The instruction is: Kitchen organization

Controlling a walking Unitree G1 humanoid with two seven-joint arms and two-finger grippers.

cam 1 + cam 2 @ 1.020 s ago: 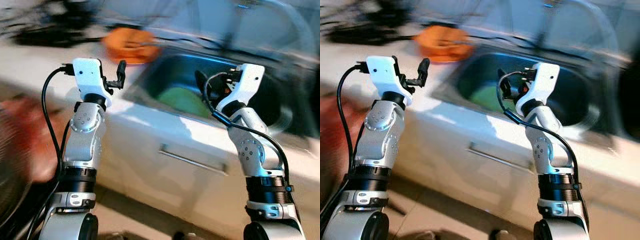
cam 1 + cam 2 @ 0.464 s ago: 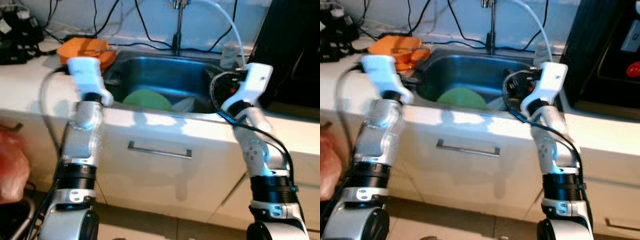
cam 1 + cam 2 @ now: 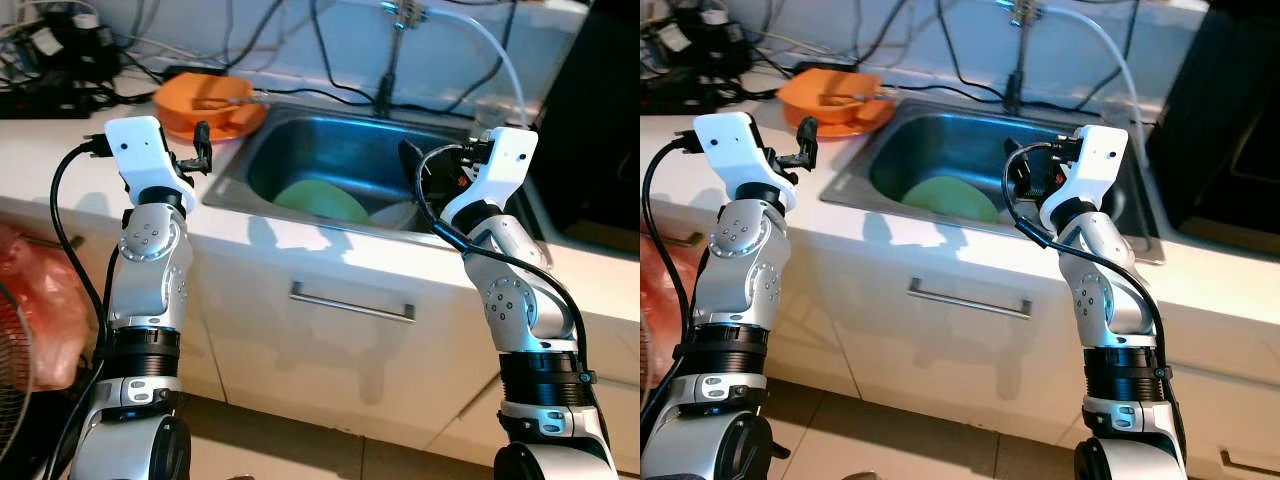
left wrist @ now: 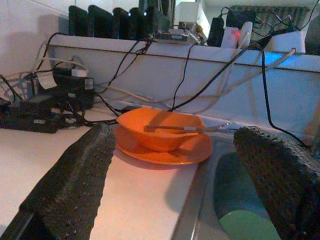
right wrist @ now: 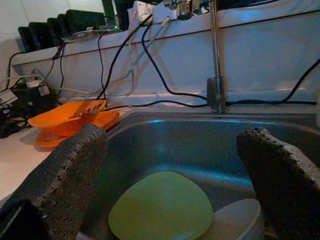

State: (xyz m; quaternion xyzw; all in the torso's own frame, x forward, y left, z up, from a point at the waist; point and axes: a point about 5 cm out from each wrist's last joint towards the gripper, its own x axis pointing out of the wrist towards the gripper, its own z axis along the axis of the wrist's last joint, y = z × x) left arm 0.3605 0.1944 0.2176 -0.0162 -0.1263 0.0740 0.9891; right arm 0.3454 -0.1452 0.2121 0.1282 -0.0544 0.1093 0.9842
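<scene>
A green plate (image 3: 320, 200) lies in the steel sink (image 3: 330, 150), with a white dish (image 3: 395, 213) touching its right side. An orange bowl (image 4: 160, 132) stands on an orange plate (image 4: 170, 152) on the counter left of the sink, a utensil resting across its rim. My left gripper (image 3: 198, 150) is raised over the counter's front edge, short of the orange bowl, open and holding nothing. My right gripper (image 5: 172, 135) hangs above the sink's near right side, open and holding nothing, pointing over the green plate (image 5: 162, 207).
A faucet (image 3: 390, 50) and hose rise behind the sink. Cables and power strips (image 3: 60, 60) crowd the back left of the counter. A black appliance (image 3: 600, 120) stands at the right. Below are a drawer handle (image 3: 350, 303) and a red bag (image 3: 40, 310).
The head camera has swung and steadied, so the blur is gone and the sink sits centred. Both arms stay raised with the fingers apart.
</scene>
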